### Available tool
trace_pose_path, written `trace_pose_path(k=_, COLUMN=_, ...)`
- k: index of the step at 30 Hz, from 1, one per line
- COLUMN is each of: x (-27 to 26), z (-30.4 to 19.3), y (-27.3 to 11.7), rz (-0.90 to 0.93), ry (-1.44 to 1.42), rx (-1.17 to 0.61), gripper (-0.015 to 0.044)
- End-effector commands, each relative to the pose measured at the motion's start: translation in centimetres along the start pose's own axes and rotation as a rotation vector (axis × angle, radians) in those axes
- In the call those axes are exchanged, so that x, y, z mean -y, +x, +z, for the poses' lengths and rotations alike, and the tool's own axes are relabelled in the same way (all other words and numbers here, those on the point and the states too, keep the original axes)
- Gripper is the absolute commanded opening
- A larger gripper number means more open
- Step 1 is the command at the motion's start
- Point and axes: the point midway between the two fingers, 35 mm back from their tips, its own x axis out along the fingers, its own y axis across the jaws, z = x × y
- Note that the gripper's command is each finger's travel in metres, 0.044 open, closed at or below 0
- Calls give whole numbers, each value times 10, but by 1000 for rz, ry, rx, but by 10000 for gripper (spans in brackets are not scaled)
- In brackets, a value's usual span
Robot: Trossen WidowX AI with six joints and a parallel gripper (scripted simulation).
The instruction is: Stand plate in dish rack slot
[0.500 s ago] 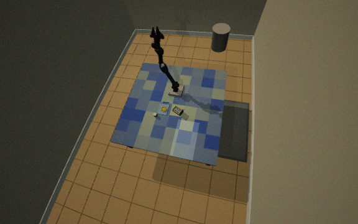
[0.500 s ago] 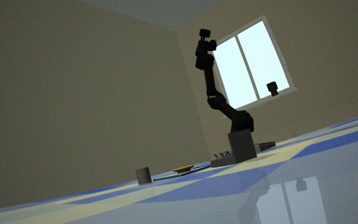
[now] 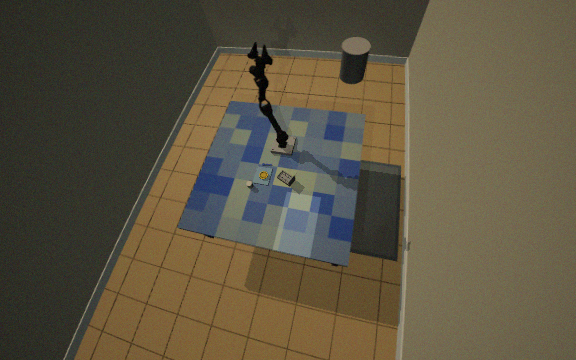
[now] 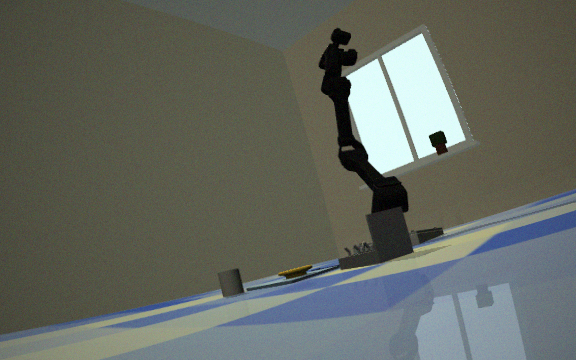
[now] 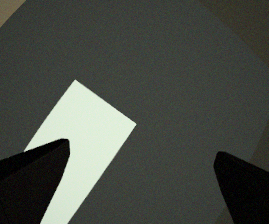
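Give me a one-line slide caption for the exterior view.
Arm reared high, open gripper empty, while the yellow plate lies flat on the table.

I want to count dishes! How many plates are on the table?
1. The yellow plate lies flat on a blue mat, between the small cup and the rack. None shows in the rack, though it looks tiny here.

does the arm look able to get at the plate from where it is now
Probably yes. The plate lies flat near the arm's base, with nothing over it; the cup and rack stand apart from it. But the open, empty gripper points up, far above, so the arm must fold down first.
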Motion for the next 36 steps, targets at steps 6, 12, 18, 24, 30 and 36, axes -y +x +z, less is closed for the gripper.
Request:
trace_pose_path(k=6, x=-101, z=-13, y=-4, rz=238, ry=67, rx=-71, gripper=400)
trace_pose_path(k=12, x=-159, z=-26, y=-16, rz=381, ry=97, rx=-134, gripper=400)
trace_pose_path(k=18, x=-214, z=-43, y=-36, rz=520, ry=122, rx=-214, gripper=400)
trace_pose_path(k=24, x=-265, z=-64, y=-65, rz=655, ry=144, rx=-312, gripper=400)
trace_pose_path(k=30, x=-312, z=-89, y=-102, rz=785, ry=171, rx=-430, gripper=400)
trace_pose_path(k=36, x=-351, z=-116, y=-145, rz=903, ry=194, rx=-565, gripper=400)
